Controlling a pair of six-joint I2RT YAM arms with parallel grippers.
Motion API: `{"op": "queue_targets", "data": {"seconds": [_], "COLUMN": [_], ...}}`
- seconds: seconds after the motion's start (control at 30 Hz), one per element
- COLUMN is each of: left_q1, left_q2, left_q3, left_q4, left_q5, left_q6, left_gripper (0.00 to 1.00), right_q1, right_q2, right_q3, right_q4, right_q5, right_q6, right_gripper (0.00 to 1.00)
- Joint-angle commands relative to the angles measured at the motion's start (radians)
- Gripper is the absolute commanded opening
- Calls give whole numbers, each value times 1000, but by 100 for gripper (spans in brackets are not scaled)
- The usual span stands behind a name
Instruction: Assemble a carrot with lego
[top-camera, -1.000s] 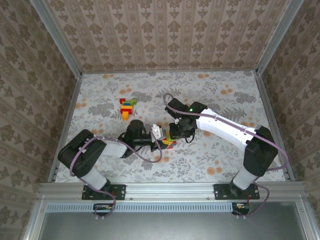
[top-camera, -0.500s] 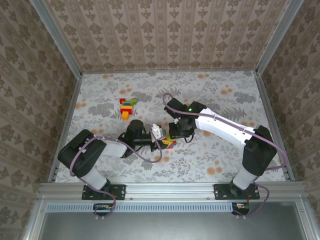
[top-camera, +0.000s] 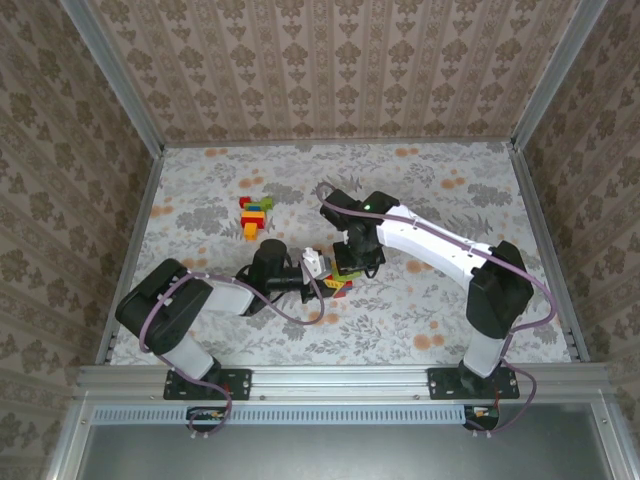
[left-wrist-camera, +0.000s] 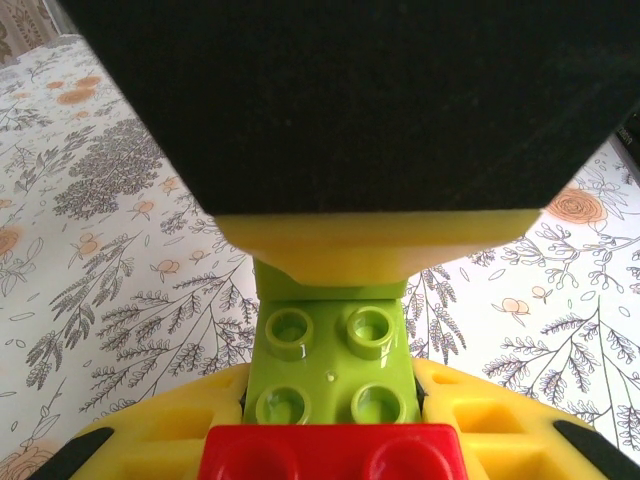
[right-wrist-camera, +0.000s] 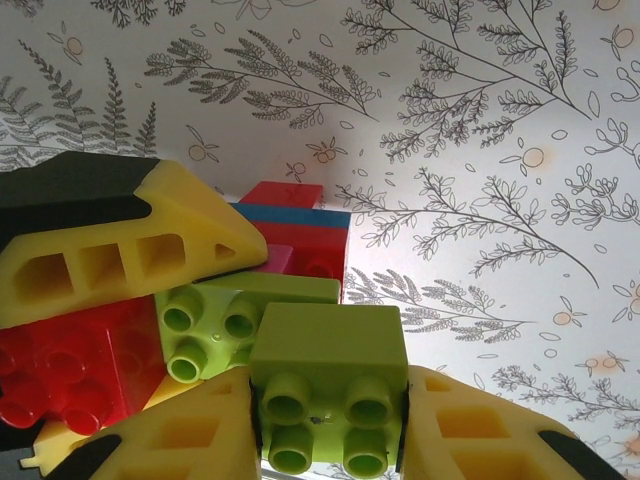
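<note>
Joining a green lego brick onto the held stack, mid table (top-camera: 450, 200).
My right gripper (right-wrist-camera: 330, 425) pinches one green brick (right-wrist-camera: 328, 345). My left gripper (left-wrist-camera: 335, 400) is clamped on the stack (right-wrist-camera: 215, 315), which has one more green brick, some red and one blue. Next I'd line up the studs and press. The spare pile (top-camera: 255, 215) is well apart, too small to count.

Both arms stretch inward so the left gripper (top-camera: 326, 278) and right gripper (top-camera: 346, 271) meet nearly tip to tip, both clamped tight.
</note>
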Motion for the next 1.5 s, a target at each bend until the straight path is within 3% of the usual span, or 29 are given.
{"op": "queue_targets", "data": {"seconds": [0.0,0.73,1.0,1.2,1.47], "left_q1": [-2,-2,-3,-2,-3], "left_q2": [27,34,35,41,36], "left_q3": [-13,-10,-9,-7,9], "left_q4": [-115,-113,-118,-124,-152], "left_q5": [-38,-39,-38,-42,-50], "left_q6": [44,49,50,48,33], "left_gripper": [18,18,18,18,18], "right_q1": [-2,-11,-13,-15,-72], "right_q2": [91,164,98,26,-153], "right_q3": [-28,9,60,137,148], "right_q4": [-51,-49,-33,-58,-74], "right_q5": [-25,-31,-45,-12,71], "right_q6": [-29,-1,-11,-33,-65], "right_gripper": [26,27,63,73,76]}}
